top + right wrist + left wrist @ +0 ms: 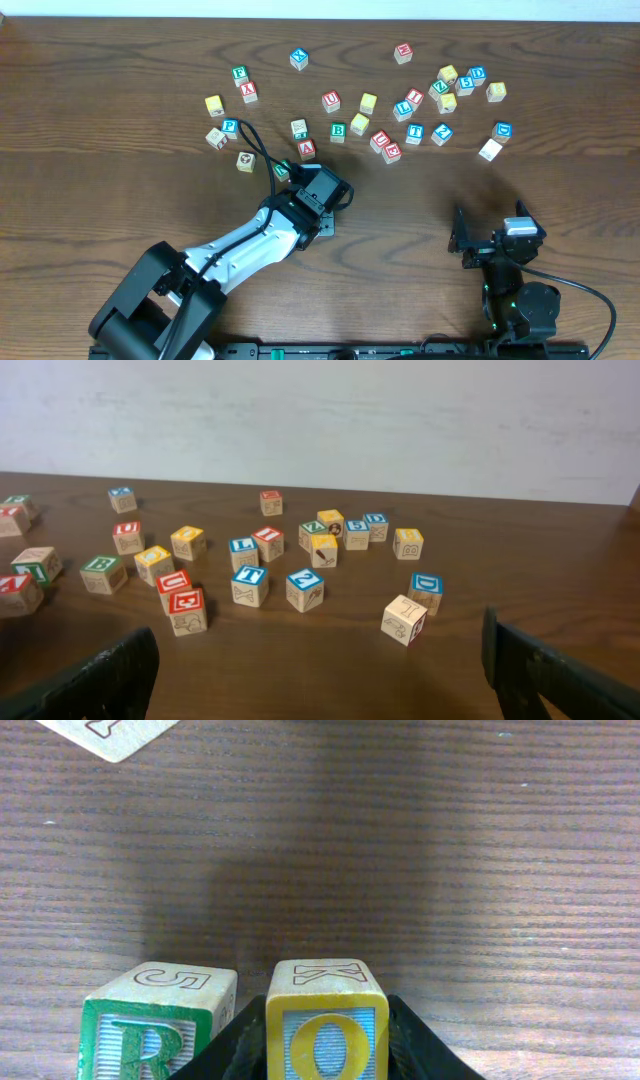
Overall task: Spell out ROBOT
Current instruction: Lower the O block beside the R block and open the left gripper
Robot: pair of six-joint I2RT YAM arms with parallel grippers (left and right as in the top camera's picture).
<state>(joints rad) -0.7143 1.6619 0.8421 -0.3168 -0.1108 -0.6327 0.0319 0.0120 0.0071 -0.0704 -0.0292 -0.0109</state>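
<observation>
Pinching the yellow O cube, judged light, rigid and smooth, across flat opposite side faces, the left fingers hold it at the counter just beside the green R cube, while the right fingers stand spread and empty.

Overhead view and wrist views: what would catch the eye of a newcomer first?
First, the many lettered cubes scattered over the far half of the wooden table. Then the left gripper at their near edge: a yellow O cube stands between its jaws, right beside a green R cube. The right gripper sits wide open, apart from them.
</observation>
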